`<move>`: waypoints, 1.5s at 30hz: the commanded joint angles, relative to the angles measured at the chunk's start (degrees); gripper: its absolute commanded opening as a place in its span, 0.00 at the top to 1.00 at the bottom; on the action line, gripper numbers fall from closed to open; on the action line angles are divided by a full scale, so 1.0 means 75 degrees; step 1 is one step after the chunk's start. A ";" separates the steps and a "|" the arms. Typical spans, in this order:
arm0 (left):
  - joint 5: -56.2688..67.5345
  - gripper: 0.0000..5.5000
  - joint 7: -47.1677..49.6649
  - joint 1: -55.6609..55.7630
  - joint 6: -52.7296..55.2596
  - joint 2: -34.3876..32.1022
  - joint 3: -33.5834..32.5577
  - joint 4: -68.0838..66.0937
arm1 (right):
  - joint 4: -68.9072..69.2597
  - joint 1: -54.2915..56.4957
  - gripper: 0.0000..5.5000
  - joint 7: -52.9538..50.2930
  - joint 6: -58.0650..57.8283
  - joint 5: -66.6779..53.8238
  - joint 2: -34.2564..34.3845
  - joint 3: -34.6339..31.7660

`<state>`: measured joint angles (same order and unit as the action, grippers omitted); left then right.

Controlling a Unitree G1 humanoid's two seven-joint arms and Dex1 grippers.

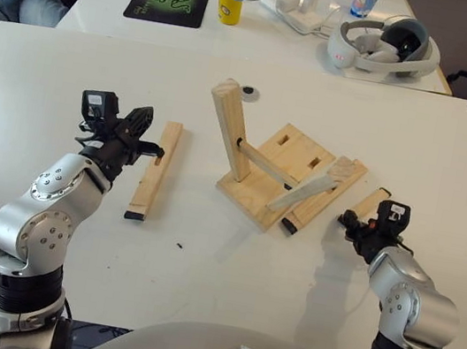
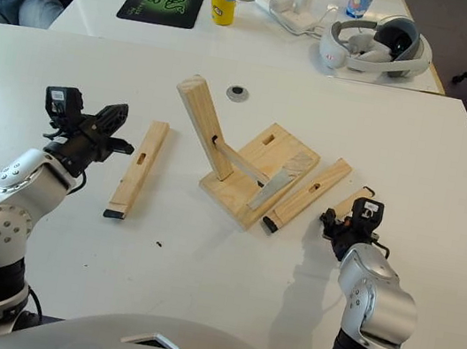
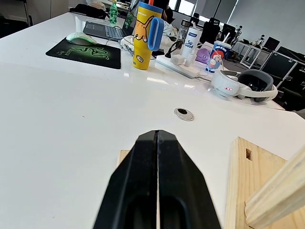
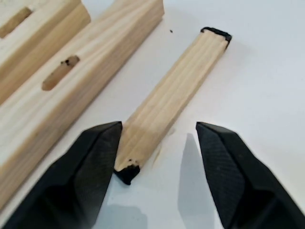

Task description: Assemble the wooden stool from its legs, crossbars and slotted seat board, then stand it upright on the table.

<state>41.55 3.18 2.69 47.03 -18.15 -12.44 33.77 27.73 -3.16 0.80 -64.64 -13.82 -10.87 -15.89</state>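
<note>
Bare table (image 1: 227, 263) is being left open along the near edge. The seat board (image 1: 287, 148) is lying mid-table, with two tilted legs (image 1: 229, 129) being carried in it. A loose leg (image 1: 155, 169) is lying just beside the left hand (image 3: 157, 138), whose fingers are being pressed together. A short crossbar (image 4: 176, 81) is being straddled at one end by the right hand (image 4: 158, 126), fingers apart.

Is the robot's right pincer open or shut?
Open. The right pincer has its two black fingers apart, one on each side of the end of a short wooden bar lying on the table.
</note>
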 commanded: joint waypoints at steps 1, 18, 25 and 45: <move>-0.0125 1.00 0.0033 0.0084 -0.0044 0.0164 0.0028 0.0011 | -0.0437 0.0225 0.47 0.0131 0.0169 0.0133 -0.0192 0.0217; -0.0483 1.00 0.0118 -0.0032 -0.0298 0.0672 0.0104 0.0151 | -0.1725 0.0502 0.69 0.0290 0.0664 0.0500 -0.0877 0.0039; -0.0585 1.00 0.0102 -0.0019 -0.0332 0.0782 0.0143 0.0172 | -0.2027 0.0818 0.76 0.0148 0.1312 0.0818 -0.0990 -0.0038; 0.2928 1.00 0.0121 0.2137 -0.0065 0.1050 -0.0564 0.0544 | -0.1873 0.6270 0.76 0.4584 0.5392 -0.2581 -0.1297 0.0970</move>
<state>58.17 3.42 15.16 45.65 -9.76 -17.46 36.10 10.61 42.52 30.65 -20.82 -28.76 -19.83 -11.25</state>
